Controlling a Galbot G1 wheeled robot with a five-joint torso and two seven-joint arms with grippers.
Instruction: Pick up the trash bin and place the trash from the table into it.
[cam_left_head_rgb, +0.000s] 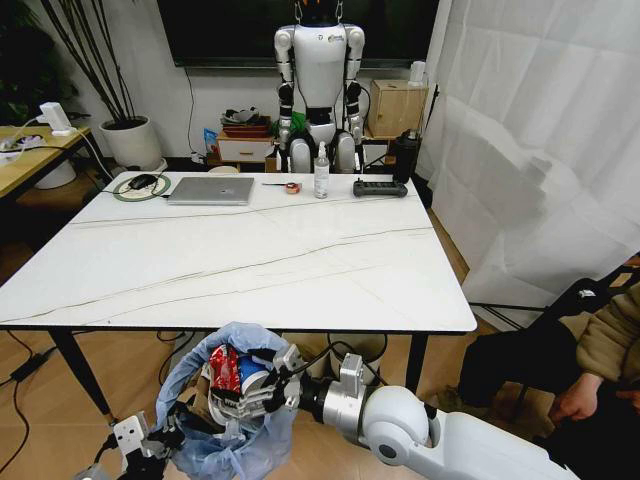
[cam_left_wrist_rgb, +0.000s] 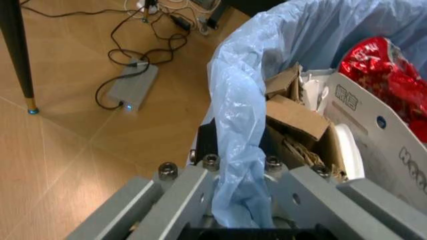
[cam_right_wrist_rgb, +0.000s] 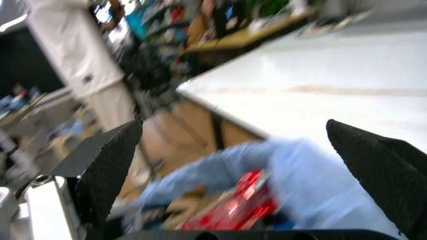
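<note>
Left gripper (cam_left_wrist_rgb: 243, 210) pinches the trash bin (cam_left_head_rgb: 235, 400) rim; right gripper (cam_right_wrist_rgb: 240, 165) hovers spread above it.

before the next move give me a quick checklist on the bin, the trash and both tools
1. Left tool gripping the trash bin by its bag rim: ok, blue plastic is pinched between its fingers.
2. Right tool open over the bin: ok, fingers spread wide.
3. Trash inside the bin: ok, red wrapper, cardboard and paper cup sit in the bag.
4. Table free of litter: ok on the near part; far-edge small items cannot tell.
5. Bin standing level: cannot tell.
</note>
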